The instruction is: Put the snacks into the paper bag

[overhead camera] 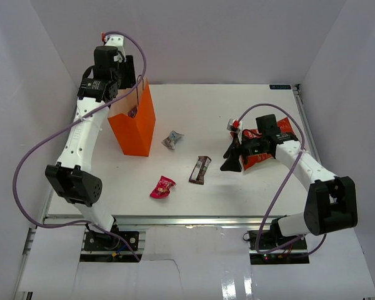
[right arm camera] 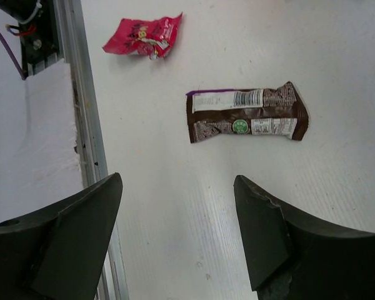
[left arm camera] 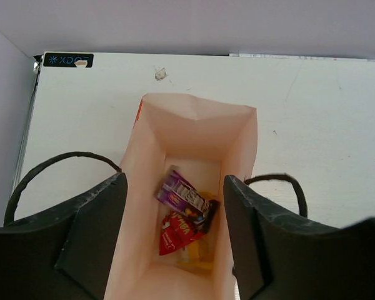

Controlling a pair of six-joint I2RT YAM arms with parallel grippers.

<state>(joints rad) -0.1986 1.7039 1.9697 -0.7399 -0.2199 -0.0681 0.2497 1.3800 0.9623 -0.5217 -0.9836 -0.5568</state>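
Observation:
The orange paper bag [overhead camera: 134,125] stands upright at the back left. My left gripper [overhead camera: 122,78] hangs open and empty over its mouth. In the left wrist view, my left gripper [left arm camera: 175,187] looks down into the bag's pale inside [left arm camera: 194,119], where a purple bar [left arm camera: 184,197], a pink-red candy [left arm camera: 175,234] and a yellow one [left arm camera: 200,257] lie. On the table lie a silver candy [overhead camera: 172,140], a brown bar [overhead camera: 200,169] and a pink candy [overhead camera: 163,187]. My right gripper [overhead camera: 233,156] is open and empty, right of the brown bar. The red-orange chip bag [overhead camera: 260,150] lies partly under the right arm. The right wrist view shows my right gripper [right arm camera: 177,187], the brown bar [right arm camera: 247,112] and the pink candy [right arm camera: 144,34].
The bag's black cord handles [left arm camera: 56,164] hang to either side of the left fingers. A metal rail [right arm camera: 81,94] runs along the table's near edge. White walls close in the table on three sides.

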